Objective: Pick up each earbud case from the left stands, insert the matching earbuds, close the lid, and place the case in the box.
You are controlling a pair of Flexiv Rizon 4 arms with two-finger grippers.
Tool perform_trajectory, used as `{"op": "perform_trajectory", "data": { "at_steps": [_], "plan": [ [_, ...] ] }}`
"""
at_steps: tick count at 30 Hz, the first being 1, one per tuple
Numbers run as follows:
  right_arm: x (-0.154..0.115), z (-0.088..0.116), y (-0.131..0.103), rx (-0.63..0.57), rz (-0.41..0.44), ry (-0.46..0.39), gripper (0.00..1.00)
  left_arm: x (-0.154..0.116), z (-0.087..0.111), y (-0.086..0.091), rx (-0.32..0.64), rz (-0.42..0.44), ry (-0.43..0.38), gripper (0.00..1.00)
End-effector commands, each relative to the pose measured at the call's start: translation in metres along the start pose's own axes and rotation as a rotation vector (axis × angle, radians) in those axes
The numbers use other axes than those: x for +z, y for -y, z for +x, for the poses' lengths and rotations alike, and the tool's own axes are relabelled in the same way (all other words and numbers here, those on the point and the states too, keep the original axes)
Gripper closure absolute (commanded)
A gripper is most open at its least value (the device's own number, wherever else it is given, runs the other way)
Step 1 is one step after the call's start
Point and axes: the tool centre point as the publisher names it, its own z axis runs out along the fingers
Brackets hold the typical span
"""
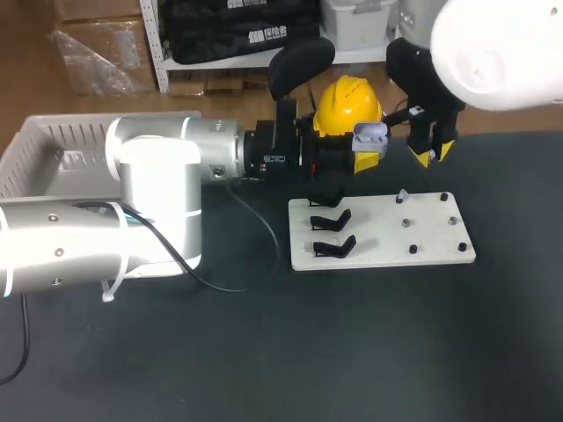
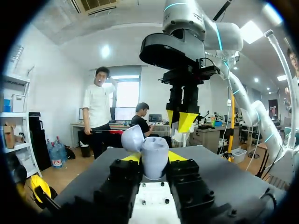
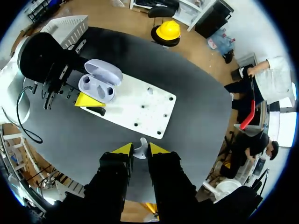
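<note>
**Pale grey earbud case (image 1: 370,134) in my left pincer (image 1: 369,158), white earbud (image 3: 140,146) in my right pincer (image 1: 434,156)**

From the head view, my left pincer is clamped on the case, one yellow tip on each side. The lid stands open above the fingers. My right pincer hangs just beside it with its fingers pointing down, clear of the case. The white board (image 1: 440,251) lies on the table under and nearer than both pincers. Black stands (image 1: 334,246) sit at the end of the board below my left pincer. The white basket (image 1: 53,149) is well to the left of that pincer, beside its arm.

From the left wrist, the case (image 2: 153,153) sits upright between my fingers, gripped on both flanks, with the lid tipped back. My right pincer (image 2: 181,120) hangs ahead of and above it, tips down and close together.

From the right wrist, my right pincer (image 3: 140,150) is almost closed and pinches the small earbud between its yellow tips. Ahead of it and lower, my left pincer (image 3: 91,96) holds the open case (image 3: 99,81), whose two wells face me. It is over the corner of the board (image 3: 140,112).
</note>
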Motion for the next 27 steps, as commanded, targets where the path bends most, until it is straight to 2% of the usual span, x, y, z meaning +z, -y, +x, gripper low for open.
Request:
{"op": "perform_trajectory", "data": {
  "at_steps": [1, 10, 27],
  "plan": [
    [-0.009, 0.009, 0.002, -0.001, -0.002, 0.013, 1.00, 0.000, 0.001, -0.001, 0.001, 0.001, 0.002, 1.00],
    [-0.021, 0.011, 0.004, -0.007, 0.010, 0.023, 1.00, 0.000, 0.001, -0.001, 0.001, 0.001, 0.002, 1.00],
    [-0.021, 0.014, 0.006, 0.016, 0.011, 0.018, 1.00, 0.000, 0.001, -0.001, 0.001, 0.001, 0.002, 1.00]
  ]
}}
